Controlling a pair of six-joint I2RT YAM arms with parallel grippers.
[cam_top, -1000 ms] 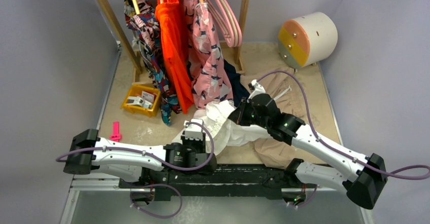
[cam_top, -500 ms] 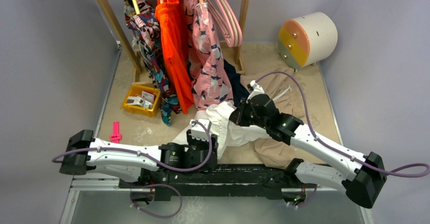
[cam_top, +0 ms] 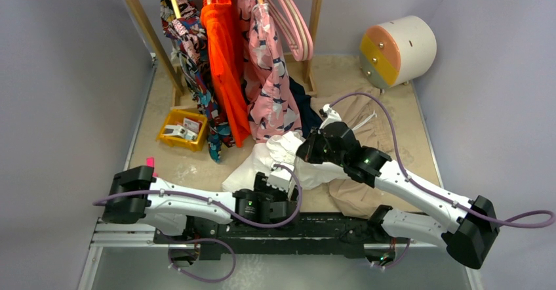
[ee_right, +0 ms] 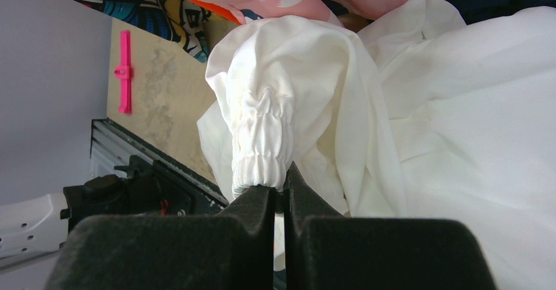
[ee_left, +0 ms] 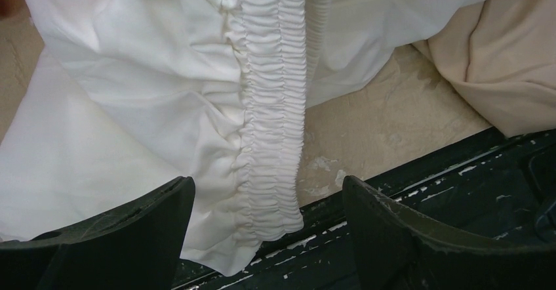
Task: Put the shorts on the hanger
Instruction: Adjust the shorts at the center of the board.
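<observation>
While the right claw (ee_right: 280, 188) pinches the gathered waistband of the one pair of white shorts (cam_top: 259, 166) at the centre of the desk (cam_top: 190, 165), the left claw (ee_left: 267, 185) stands spread astride that waistband at six o'clock. Three hung garments (cam_top: 223, 60) and several empty pink hangers (cam_top: 296, 27) crowd twelve o'clock; one tan garment (cam_top: 357, 198) lies at four.

Easiest way in is the bare table (cam_top: 197, 165) on the left, between the yellow bin (cam_top: 182, 129) and the shorts (cam_top: 252, 168). Only a pink clip (cam_top: 149, 163) sits near that edge. The far side is walled off by low-hanging clothes (cam_top: 262, 86). On the right, a tan garment (cam_top: 370, 123) covers the surface, and a round drum (cam_top: 397, 50) fills the far corner.
</observation>
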